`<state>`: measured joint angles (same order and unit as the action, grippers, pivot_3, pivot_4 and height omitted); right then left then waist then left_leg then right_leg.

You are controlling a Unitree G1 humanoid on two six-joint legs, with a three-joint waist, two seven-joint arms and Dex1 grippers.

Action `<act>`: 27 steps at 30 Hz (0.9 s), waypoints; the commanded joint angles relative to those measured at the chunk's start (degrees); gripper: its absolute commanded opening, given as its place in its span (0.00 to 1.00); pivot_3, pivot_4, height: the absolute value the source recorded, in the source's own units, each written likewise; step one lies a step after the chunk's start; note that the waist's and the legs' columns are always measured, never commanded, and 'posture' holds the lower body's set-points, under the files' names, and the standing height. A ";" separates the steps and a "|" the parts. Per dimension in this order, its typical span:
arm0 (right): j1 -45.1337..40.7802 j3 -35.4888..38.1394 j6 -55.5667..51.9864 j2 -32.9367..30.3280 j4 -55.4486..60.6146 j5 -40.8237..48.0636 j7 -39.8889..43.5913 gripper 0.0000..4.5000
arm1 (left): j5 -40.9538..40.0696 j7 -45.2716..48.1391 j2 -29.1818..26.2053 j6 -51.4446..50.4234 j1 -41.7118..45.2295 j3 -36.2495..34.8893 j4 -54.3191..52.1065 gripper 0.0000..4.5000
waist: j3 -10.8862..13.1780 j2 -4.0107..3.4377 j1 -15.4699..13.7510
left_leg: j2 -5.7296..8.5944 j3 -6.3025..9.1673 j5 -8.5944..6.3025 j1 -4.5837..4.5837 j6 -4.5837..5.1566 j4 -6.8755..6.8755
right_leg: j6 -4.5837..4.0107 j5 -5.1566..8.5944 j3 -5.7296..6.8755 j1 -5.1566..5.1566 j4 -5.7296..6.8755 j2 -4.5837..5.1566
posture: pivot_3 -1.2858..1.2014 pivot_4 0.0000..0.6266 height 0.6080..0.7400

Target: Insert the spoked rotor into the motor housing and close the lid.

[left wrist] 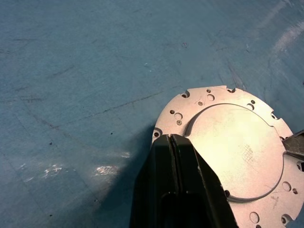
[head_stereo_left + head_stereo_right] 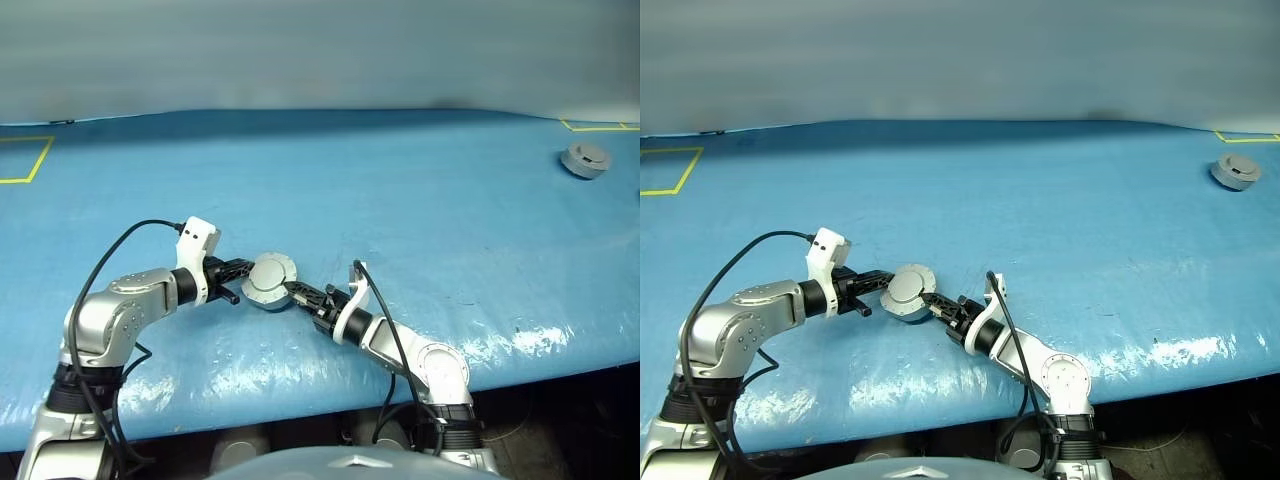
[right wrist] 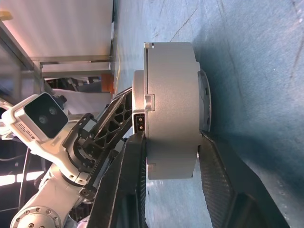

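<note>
Yellow tape corner (image 2: pixel 25 160): upper left of the head view, on the blue table cover (image 2: pixel 400 200)

Left gripper (image 2: pixel 240 268): left of centre, reaching rightward to the motor housing (image 2: pixel 270 281). Fingers (image 1: pixel 176 161) clenched tight against each other, tips resting over the rim of the housing's perforated mounting plate (image 1: pixel 190 102); whether they pinch anything, cannot tell

Motor housing: centre of the head view, between the two grippers, on the blue cover. Lid (image 2: pixel 908 284) closed down, plain grey outer face up, tilted slightly. In the right wrist view the housing (image 3: pixel 171 109) appears edge-on as a thick grey drum

Right gripper (image 2: pixel 303 295): just right of centre, pointing leftward at the housing. Its fingers (image 3: pixel 216 180) straddle the drum, one at each flat face; one appears against the lid side, the other shows a narrow gap, so a firm grasp cannot be told

Separate grey puck (image 2: pixel 585 160): upper right of the frame, well apart from the rest, near a yellow tape line (image 2: pixel 598 127)
</note>
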<state>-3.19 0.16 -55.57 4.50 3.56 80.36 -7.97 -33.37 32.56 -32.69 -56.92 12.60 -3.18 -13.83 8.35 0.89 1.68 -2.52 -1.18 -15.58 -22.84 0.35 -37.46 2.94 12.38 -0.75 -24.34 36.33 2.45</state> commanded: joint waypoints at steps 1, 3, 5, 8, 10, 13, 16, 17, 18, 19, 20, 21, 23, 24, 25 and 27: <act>0.47 -1.72 -1.01 3.26 0.82 1.05 -0.31 0.27 | 0.22 0.26 0.28 -0.79 -0.85 1.07 0.29 0.00 | 0.00 0.00 0.00 | 0.00 0.00 0.00 0.00 0.00 -0.02 | 0.00 0.00 0.00 0.00 0.03 0.00 | 0.52 0.24 1.00; 0.46 -1.83 -1.09 3.28 0.78 1.09 -0.26 0.27 | 0.16 0.32 0.24 -0.84 -0.73 1.01 0.24 0.00 | 0.00 0.00 0.00 | 0.00 0.00 0.00 0.00 0.00 -0.06 | 0.00 0.00 0.00 -0.01 0.08 0.00 | 0.52 0.24 1.00; 0.46 -1.89 -1.10 3.32 0.76 1.15 -0.12 0.27 | 0.05 0.44 0.09 -0.96 -0.58 0.84 0.04 0.00 | 0.00 0.00 0.00 | 0.00 0.00 0.00 0.00 0.00 -0.13 | 0.00 0.00 -0.01 -0.01 0.14 0.00 | 0.52 0.24 1.00; 0.55 -1.72 -0.87 3.51 0.70 1.33 -0.26 0.27 | -0.27 0.61 -0.19 -1.30 -0.37 0.32 -0.37 0.00 | 0.00 0.00 0.02 | 0.00 0.01 0.00 0.00 0.00 -0.31 | -0.03 0.02 -0.02 -0.03 0.37 0.00 | 0.52 0.24 1.00; 0.67 -1.55 -0.61 3.66 0.72 1.44 -0.41 0.27 | -0.72 0.64 -0.29 -1.53 -0.51 -0.46 -0.89 0.04 | 0.00 0.00 0.02 | 0.00 0.01 0.00 0.00 0.00 -0.39 | -0.03 0.02 -0.02 -0.03 0.46 0.00 | 0.52 0.24 1.00; 0.89 -1.08 0.27 3.96 0.93 1.64 -0.59 0.27 | -1.39 -2.70 1.92 -1.31 -0.89 -4.80 -1.27 0.21 | 0.01 -0.01 0.05 | 0.00 0.02 0.00 0.00 0.00 -0.45 | -0.03 0.02 -0.02 -0.03 0.51 0.00 | 0.52 0.24 1.00; 1.21 -0.23 2.25 4.59 1.46 2.20 -0.96 0.27 | -5.06 -9.98 8.91 -0.86 -2.09 -14.65 -3.17 0.44 | 0.01 0.05 -0.03 | 0.00 0.02 0.00 -0.05 0.01 -0.50 | -0.01 0.01 -0.03 -0.05 0.50 0.01 | 0.52 0.24 1.00; 1.27 0.11 3.02 4.92 1.75 2.59 -1.12 0.27 | -7.08 -12.33 11.60 -1.02 -3.02 -17.95 -4.48 0.51 | 0.01 0.05 -0.04 | -0.01 0.04 0.00 -0.07 0.01 -0.51 | -0.01 0.00 -0.01 -0.05 0.50 0.01 | 0.52 0.24 1.00; 1.27 0.45 3.80 5.27 2.09 3.11 -1.34 0.27 | -9.31 -14.83 14.44 -1.10 -4.36 -21.14 -5.93 0.58 | 0.01 0.05 -0.01 | -0.01 0.03 0.00 -0.08 0.01 -0.52 | 0.00 0.00 -0.02 -0.06 0.51 0.01 | 0.52 0.24 1.00; 1.18 0.63 4.50 5.50 2.44 3.60 -1.50 0.27 | -11.72 -17.02 17.17 -1.16 -5.83 -23.93 -7.31 0.65 | 0.01 0.05 -0.01 | -0.01 0.02 -0.01 -0.08 0.02 -0.52 | 0.01 -0.01 -0.04 -0.07 0.50 0.02 | 0.52 0.24 1.00; 1.13 0.70 4.95 5.51 2.70 4.03 -1.63 0.27 | -13.38 -18.59 18.95 -1.30 -6.78 -25.61 -8.37 0.73 | 0.01 0.05 -0.01 | -0.01 0.02 -0.02 -0.10 0.03 -0.53 | 0.01 -0.01 -0.05 -0.06 0.50 0.02 | 0.52 0.24 1.00; 0.90 0.79 5.56 5.69 3.02 4.68 -1.83 0.27 | -16.48 -20.44 21.71 -1.12 -8.41 -27.80 -9.41 0.80 | 0.01 0.06 -0.08 | -0.01 0.00 -0.02 -0.09 0.04 -0.53 | 0.01 -0.01 -0.08 -0.06 0.49 0.03 | 0.52 0.24 1.00; 0.02 0.82 6.75 5.99 3.63 5.88 -2.24 0.27 | -23.29 -24.15 27.34 -1.61 -12.62 -30.87 -10.55 0.95 | 0.01 0.07 -0.11 | 0.00 0.01 -0.03 -0.11 0.05 -0.56 | 0.02 -0.02 -0.06 -0.06 0.49 0.04 | 0.52 0.24 1.00; -0.64 0.88 7.42 6.07 3.83 6.48 -2.40 0.27 | -26.37 -25.07 30.09 -1.48 -15.25 -31.43 -11.08 1.00 | 0.01 0.08 -0.13 | 0.01 -0.02 -0.05 -0.10 0.08 -0.58 | 0.03 -0.02 -0.09 -0.05 0.48 0.05 | 0.52 0.24 1.00; -1.32 0.93 7.97 6.01 3.94 6.95 -2.55 0.27 | -29.92 -25.96 32.87 -0.68 -17.29 -31.95 -11.33 1.00 | 0.03 0.11 -0.16 | 0.01 -0.02 -0.06 -0.12 0.11 -0.62 | 0.04 -0.03 -0.10 -0.05 0.48 0.05 | 0.52 0.24 1.00; -2.88 1.12 9.24 6.18 3.93 7.98 -3.00 0.27 | -37.94 -27.81 38.31 1.73 -20.72 -32.51 -11.22 1.00 | 0.17 0.32 -0.31 | 0.03 -0.02 -0.08 -0.16 0.14 -0.72 | 0.06 -0.04 -0.09 -0.05 0.48 0.05 | 0.52 0.24 1.00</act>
<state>-3.48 0.60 -47.90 4.56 3.98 84.79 -11.73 -64.28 5.83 4.16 -57.43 -7.82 -35.32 -22.73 8.52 1.21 1.36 -2.49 -1.18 -15.66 -23.04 0.49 -38.23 3.02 12.32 -0.82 -24.40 36.81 2.50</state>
